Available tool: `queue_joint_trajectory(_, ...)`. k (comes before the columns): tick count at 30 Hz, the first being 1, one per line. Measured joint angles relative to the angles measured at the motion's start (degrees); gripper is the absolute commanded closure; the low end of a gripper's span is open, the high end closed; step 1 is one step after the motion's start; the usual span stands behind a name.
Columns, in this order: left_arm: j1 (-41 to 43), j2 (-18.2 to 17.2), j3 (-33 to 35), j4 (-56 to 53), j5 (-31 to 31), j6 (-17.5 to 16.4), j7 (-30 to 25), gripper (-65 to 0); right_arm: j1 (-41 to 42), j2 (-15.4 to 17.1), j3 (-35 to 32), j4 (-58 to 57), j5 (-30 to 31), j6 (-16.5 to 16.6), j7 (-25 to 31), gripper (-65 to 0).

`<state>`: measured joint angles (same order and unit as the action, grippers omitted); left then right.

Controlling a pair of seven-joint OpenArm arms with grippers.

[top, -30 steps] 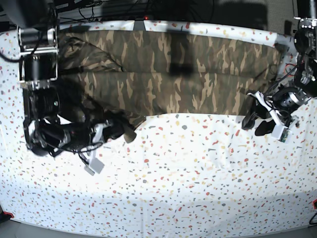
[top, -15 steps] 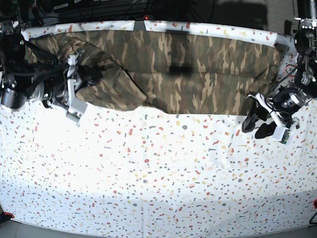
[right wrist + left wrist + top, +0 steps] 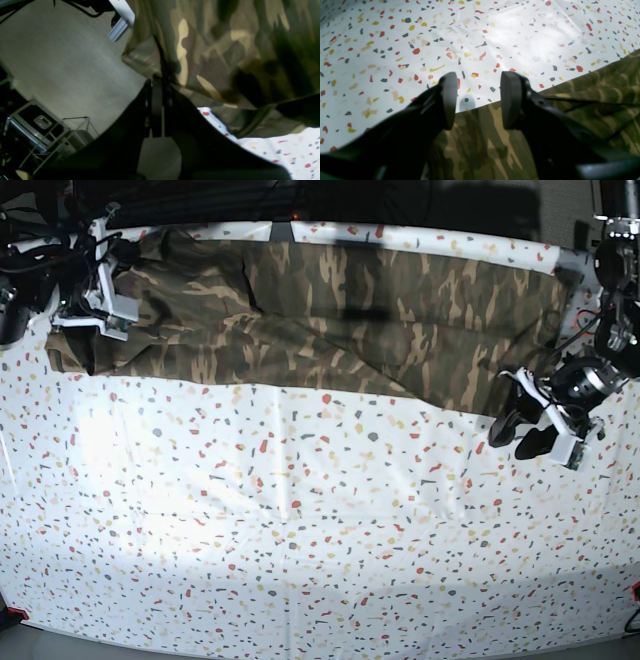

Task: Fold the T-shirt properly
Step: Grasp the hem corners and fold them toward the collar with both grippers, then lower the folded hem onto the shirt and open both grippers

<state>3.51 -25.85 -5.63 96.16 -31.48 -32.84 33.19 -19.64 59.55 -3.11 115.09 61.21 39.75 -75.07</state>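
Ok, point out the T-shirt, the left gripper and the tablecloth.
T-shirt [image 3: 400,340]: base view, middle of the spread cloth.
left gripper [image 3: 478,100]: left wrist view, gap between open fingertips.
tablecloth [image 3: 320,520]: base view, bare speckled area.

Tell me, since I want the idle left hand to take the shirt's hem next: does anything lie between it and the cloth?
Nothing visible does. The left hand hangs open right over the edge of the T-shirt, with only bare speckled tablecloth beside it.
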Motion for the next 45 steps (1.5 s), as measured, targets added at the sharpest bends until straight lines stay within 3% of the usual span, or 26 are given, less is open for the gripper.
queue_joint_trajectory(5,0.0,0.0,0.0,0.0,0.0,0.0,0.8,-27.5,-1.5,0.0,0.0,0.0,-1.6,0.0,0.1,0.0)
queue_joint_trajectory(15,0.8,0.0,0.0,0.0,-0.1,1.1,11.4,-27.5,-6.2,-1.2,0.0,0.0,-1.1,0.0,0.2,0.0)
queue_joint_trajectory(17,1.9,0.0,0.0,0.0,0.1,3.0,11.8,-27.5,-8.6,-2.5,0.0,0.0,-1.3,0.0,0.0,0.0)
queue_joint_trajectory(24,4.1,0.0,0.0,0.0,2.1,2.9,11.8,-27.5,-13.5,-9.9,0.0,0.0,-1.3,0.0,0.2,0.0)
queue_joint_trajectory(33,4.1,0.0,0.0,0.0,2.1,3.0,11.1,-27.5,-13.7,-12.4,0.2,0.0,-0.9,0.0,0.0,0.0)
queue_joint_trajectory(36,4.1,0.0,0.0,0.0,2.1,3.0,10.5,-27.5,-13.5,-15.0,5.2,0.0,-2.3,0.0,2.7,0.0)
queue_joint_trajectory(40,4.0,0.0,0.0,0.0,1.9,3.0,10.3,-27.5,-11.4,-20.5,17.5,0.0,-2.1,0.0,5.9,0.0)
queue_joint_trajectory(45,3.9,0.0,0.0,0.0,1.7,3.0,10.0,-27.5,-6.2,-22.3,29.8,0.0,-2.4,0.0,6.7,0.0)
